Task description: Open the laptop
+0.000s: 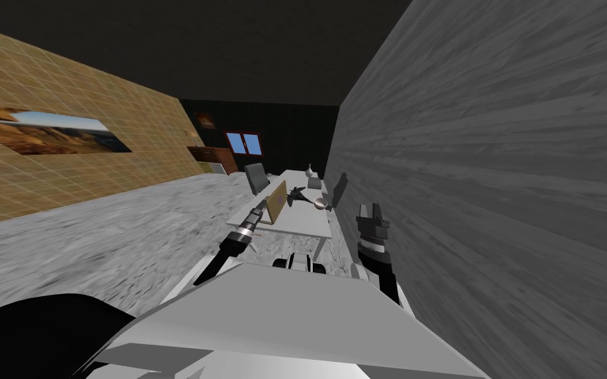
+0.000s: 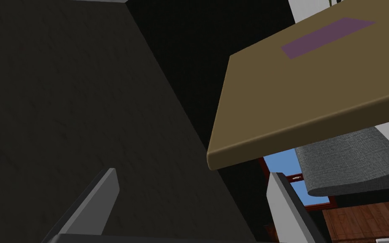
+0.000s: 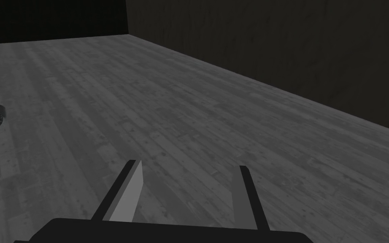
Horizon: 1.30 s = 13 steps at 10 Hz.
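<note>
Just left of centre in the head view: the laptop (image 1: 276,201), tan, on a white desk (image 1: 305,229), lid tilted up, so judged part-way open. Close against its near edge, the left gripper (image 1: 258,212), probably set there to push the lid further back. Spread wide and empty, with the lid's rounded corner just past one of the fingers (image 2: 103,196), not between them. Right of centre, by the grey wall (image 1: 493,197), the right gripper (image 1: 372,214), open less wide, holding nothing, likely parked out of the way
</note>
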### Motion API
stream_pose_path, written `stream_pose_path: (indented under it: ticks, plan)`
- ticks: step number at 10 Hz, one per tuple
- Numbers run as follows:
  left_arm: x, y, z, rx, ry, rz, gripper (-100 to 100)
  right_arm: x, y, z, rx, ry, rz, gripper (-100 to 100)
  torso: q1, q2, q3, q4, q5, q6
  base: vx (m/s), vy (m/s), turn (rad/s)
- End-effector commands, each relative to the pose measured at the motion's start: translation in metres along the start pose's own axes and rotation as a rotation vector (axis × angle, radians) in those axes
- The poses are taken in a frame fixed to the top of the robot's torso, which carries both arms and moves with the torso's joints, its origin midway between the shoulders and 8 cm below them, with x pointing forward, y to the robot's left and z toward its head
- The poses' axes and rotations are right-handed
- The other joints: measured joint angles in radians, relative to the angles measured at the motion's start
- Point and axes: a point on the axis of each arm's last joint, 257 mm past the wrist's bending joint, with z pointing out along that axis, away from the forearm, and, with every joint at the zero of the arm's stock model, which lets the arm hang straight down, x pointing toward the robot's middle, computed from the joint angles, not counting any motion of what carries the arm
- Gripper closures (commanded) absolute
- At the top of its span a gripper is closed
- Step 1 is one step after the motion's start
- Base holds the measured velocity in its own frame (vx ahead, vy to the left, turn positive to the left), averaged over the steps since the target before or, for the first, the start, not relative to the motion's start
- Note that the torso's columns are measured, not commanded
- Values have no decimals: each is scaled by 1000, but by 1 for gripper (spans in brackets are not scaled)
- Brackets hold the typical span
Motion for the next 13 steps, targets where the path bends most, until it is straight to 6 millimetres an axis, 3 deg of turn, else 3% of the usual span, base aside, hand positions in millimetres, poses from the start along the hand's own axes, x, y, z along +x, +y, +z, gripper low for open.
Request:
stream_pose_path:
  ticks: [1,5,8,9,13]
  plan:
    - [2,17,-3,-62,23,27,-100,0,0,0,0,0,0,0,0,0,0,0,0,0,44,1,-45]
    - [5,43,-10,-153,57,71,-100,0,0,0,0,0,0,0,0,0,0,0,0,0,38,3,-46]
    - [5,36,-8,-141,52,66,-100,0,0,0,0,0,0,0,0,-4,-2,-1,0,0,70,2,-12]
    - [4,36,-8,-142,51,66,100,0,0,0,0,0,0,0,0,-1,-1,-1,0,0,11,1,4]
    - [16,35,-5,-139,35,-130,100,0,0,0,0,0,0,0,10,0,1,-1,5,-2,-5,112,2]
